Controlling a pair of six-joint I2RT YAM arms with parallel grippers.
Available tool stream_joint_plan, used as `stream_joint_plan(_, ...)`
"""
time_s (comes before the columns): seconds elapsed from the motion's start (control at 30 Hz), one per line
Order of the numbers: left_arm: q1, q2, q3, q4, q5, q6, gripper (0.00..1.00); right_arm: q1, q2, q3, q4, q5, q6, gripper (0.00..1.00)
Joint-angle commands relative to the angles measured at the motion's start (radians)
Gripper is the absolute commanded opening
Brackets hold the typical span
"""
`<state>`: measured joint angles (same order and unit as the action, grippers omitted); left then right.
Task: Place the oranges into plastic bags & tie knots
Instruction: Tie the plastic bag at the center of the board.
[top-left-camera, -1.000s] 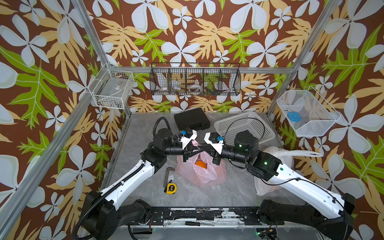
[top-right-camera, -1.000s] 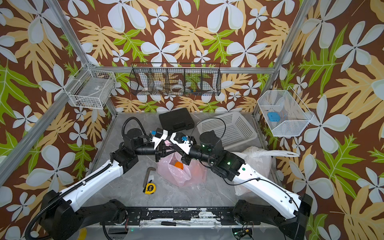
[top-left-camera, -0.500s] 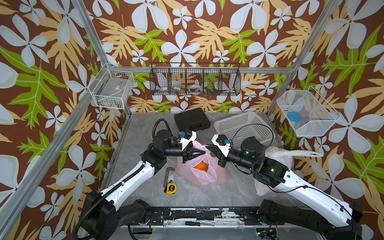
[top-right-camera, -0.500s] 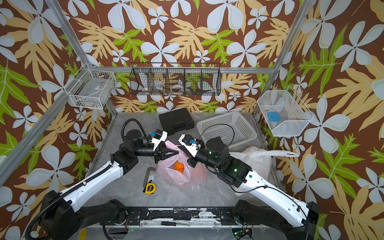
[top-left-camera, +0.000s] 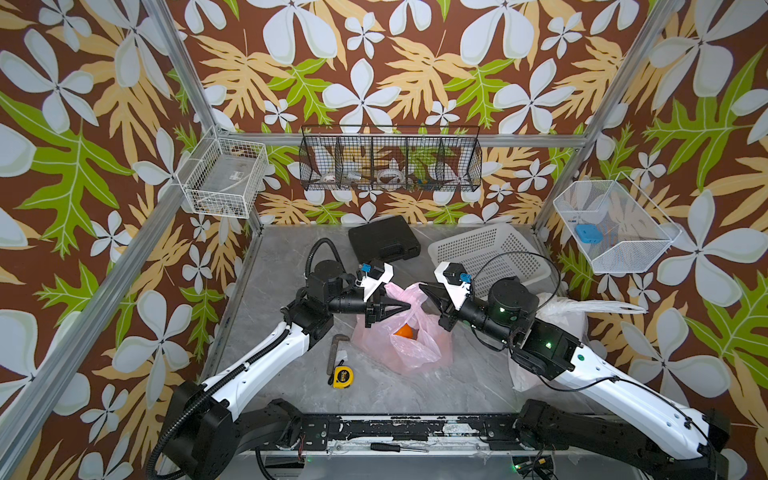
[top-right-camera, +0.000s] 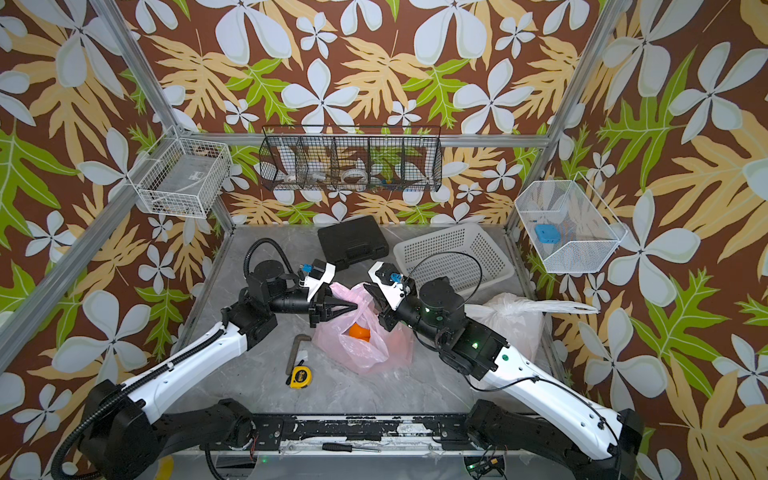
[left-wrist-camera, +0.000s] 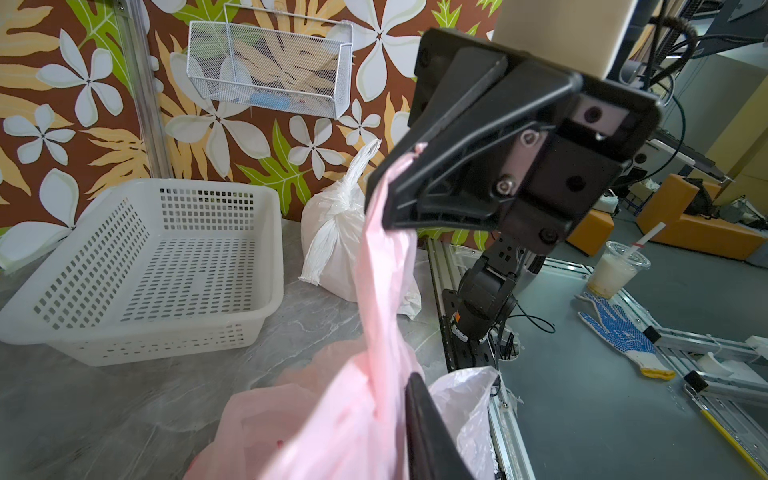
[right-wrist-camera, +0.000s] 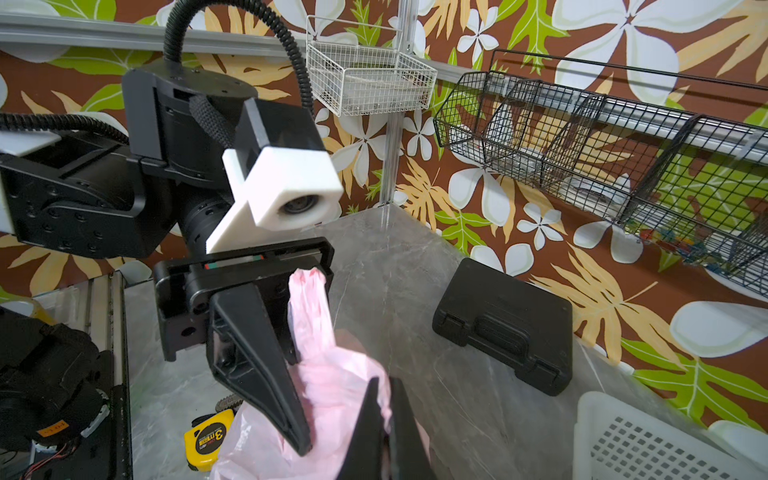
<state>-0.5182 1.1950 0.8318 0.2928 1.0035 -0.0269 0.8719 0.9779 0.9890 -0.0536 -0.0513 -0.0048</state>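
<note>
The pink plastic bag (top-left-camera: 411, 353) (top-right-camera: 365, 349) lies mid-table with one orange (top-left-camera: 405, 331) (top-right-camera: 359, 332) showing through its mouth. My left gripper (top-left-camera: 405, 307) (top-right-camera: 353, 308) is part open around one pink handle strip (right-wrist-camera: 307, 299), which runs up between its fingers (right-wrist-camera: 257, 353). My right gripper (top-left-camera: 422, 286) (right-wrist-camera: 384, 386) faces it a short gap away, shut on the other pink strip (left-wrist-camera: 386, 257). The white plastic bag (top-left-camera: 557, 316) (left-wrist-camera: 336, 249) sits at the right with a knot (left-wrist-camera: 347, 195) in its handles. Other oranges are hidden.
A white perforated basket (top-left-camera: 486, 257) and a black case (top-left-camera: 384, 243) stand behind the bags. A yellow tape measure (top-left-camera: 344, 376) and a metal key (top-left-camera: 336, 349) lie left of the pink bag. Wire baskets hang on the walls.
The two grippers were almost touching above the pink bag. The right one has drawn back to the right, pulling its handle strip away from the left one.
</note>
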Motion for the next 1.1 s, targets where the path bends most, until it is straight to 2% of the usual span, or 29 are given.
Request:
stream_joint_plan(0.0,-0.001,-0.008,-0.005,-0.008,0.008,0.016,0.21,0.001,-0.004,0.0,0.038,0.034,0.021,0.0)
stream_joint_plan(0.1,0.0,-0.012,-0.004,-0.02,0.005,0.026,0.17,0.001,-0.006,0.003,0.039,0.038,0.023,0.0)
stream_joint_plan(0.23,0.0,-0.013,0.006,-0.045,0.0,0.042,0.0,0.001,0.0,0.013,0.017,0.057,0.017,0.0)
stream_joint_plan(0.27,0.0,-0.014,0.007,-0.047,-0.006,0.044,0.0,0.002,-0.004,0.013,0.01,0.072,0.011,0.0)
stream_joint_plan(0.3,0.0,-0.015,0.009,-0.049,-0.007,0.044,0.0,0.001,-0.012,0.01,0.004,0.095,0.004,0.05)
stream_joint_plan(0.4,0.0,-0.019,0.01,-0.052,-0.02,0.039,0.0,0.001,-0.052,-0.016,-0.01,0.133,-0.031,0.4)
stream_joint_plan(0.47,0.0,-0.019,0.015,-0.061,-0.022,0.043,0.0,0.001,-0.089,-0.047,-0.023,0.107,-0.056,0.62)
stream_joint_plan(0.5,0.0,-0.017,0.02,-0.073,-0.024,0.049,0.0,0.001,-0.11,-0.059,-0.037,0.078,-0.068,0.71)
stream_joint_plan(0.53,0.0,-0.014,0.025,-0.087,-0.028,0.054,0.0,0.001,-0.123,-0.059,-0.065,0.044,-0.079,0.75)
stream_joint_plan(0.67,0.0,0.003,0.074,-0.196,-0.069,0.094,0.0,0.001,-0.149,-0.037,-0.166,0.056,-0.119,0.78)
stream_joint_plan(0.73,0.0,0.013,0.101,-0.243,-0.074,0.096,0.0,0.001,-0.161,-0.054,-0.163,0.083,-0.132,0.84)
stream_joint_plan(0.87,0.001,0.026,0.141,-0.311,-0.06,0.095,0.0,0.003,-0.105,-0.057,-0.21,0.06,-0.176,0.88)
stream_joint_plan(0.93,0.0,0.026,0.145,-0.325,-0.06,0.093,0.0,0.003,-0.089,-0.083,-0.149,0.035,-0.156,0.88)
stream_joint_plan(1.0,0.0,0.021,0.141,-0.328,-0.059,0.1,0.0,0.004,-0.097,-0.118,-0.056,0.048,-0.11,0.81)
stream_joint_plan(1.07,0.0,0.016,0.133,-0.33,-0.056,0.117,0.0,0.003,-0.113,-0.127,0.021,0.031,-0.087,0.78)
